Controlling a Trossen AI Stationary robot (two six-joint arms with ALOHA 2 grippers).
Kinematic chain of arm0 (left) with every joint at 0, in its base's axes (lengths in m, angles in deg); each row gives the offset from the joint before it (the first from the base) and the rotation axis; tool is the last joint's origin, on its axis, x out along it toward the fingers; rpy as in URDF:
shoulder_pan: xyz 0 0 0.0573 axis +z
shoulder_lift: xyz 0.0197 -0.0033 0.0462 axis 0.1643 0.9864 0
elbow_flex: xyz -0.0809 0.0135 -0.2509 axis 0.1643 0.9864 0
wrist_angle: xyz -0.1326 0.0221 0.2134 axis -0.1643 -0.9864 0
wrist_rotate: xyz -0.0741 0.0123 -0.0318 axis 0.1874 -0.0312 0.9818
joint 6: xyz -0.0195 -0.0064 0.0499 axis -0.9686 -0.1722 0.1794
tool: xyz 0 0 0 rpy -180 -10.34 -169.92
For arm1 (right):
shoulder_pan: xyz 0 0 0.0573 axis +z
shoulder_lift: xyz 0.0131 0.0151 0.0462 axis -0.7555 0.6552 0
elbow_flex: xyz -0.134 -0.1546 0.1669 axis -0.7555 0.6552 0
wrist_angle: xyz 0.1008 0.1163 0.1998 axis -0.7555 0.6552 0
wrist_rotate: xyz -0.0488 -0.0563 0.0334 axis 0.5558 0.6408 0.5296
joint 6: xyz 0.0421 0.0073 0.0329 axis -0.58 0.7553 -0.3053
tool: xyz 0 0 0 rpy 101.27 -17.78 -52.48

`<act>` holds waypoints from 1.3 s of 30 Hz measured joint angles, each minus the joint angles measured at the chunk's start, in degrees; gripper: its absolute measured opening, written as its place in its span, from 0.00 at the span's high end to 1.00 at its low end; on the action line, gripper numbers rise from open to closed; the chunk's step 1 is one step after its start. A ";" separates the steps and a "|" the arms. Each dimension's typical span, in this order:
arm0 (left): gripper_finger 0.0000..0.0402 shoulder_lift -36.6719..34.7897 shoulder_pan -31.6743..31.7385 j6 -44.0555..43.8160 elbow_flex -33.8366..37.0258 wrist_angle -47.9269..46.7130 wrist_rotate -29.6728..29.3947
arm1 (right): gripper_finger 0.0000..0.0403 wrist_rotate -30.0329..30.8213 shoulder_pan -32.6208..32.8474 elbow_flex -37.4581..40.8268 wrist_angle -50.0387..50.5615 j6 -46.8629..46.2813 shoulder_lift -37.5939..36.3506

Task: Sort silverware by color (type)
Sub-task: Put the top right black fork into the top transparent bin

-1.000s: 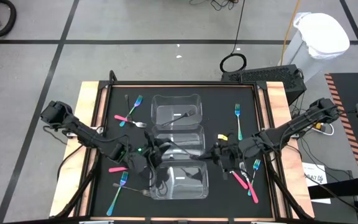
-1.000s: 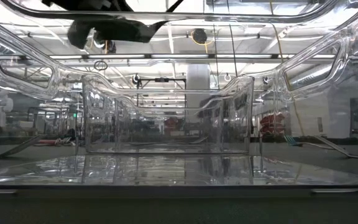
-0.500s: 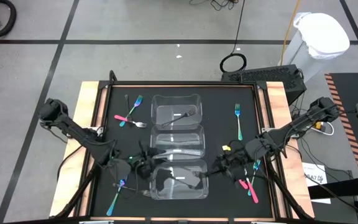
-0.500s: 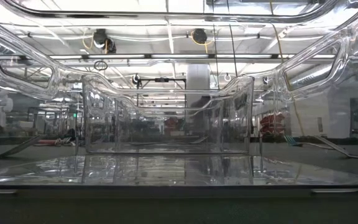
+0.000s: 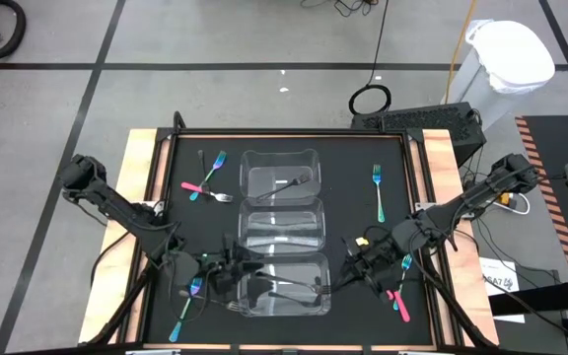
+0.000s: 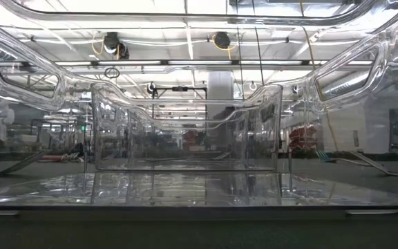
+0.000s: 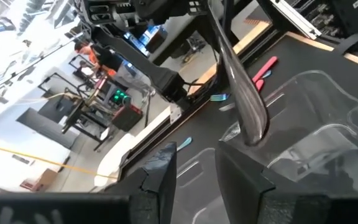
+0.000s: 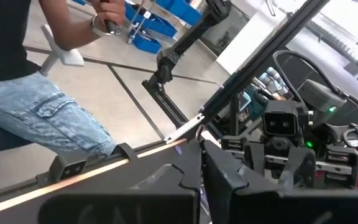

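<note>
The left pincer (image 5: 233, 278) sits at the left edge of the nearest clear container (image 5: 286, 306), its fingers (image 7: 160, 180) part-way apart; in its wrist view a dark grey fork (image 7: 241, 93) reaches towards them from the right pincer. The right pincer (image 5: 353, 268), fingers pressed together and holding that fork, hovers by that container's right edge. On the black bench (image 5: 353, 168) lie pink forks (image 5: 398, 304) and teal forks (image 5: 378, 190), with another grey fork (image 5: 294, 181) in the far container.
</note>
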 joint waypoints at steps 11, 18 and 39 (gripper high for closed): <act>0.72 -0.20 0.24 -0.98 0.15 1.12 8.41 | 1.00 -5.82 0.16 0.01 -2.48 0.78 0.00; 0.72 -0.26 0.33 1.70 0.15 6.51 15.03 | 1.00 -5.74 0.15 0.02 -3.51 1.00 0.02; 0.72 -0.24 0.59 1.79 0.15 9.41 19.24 | 1.00 -3.22 0.11 0.04 -3.83 1.00 0.04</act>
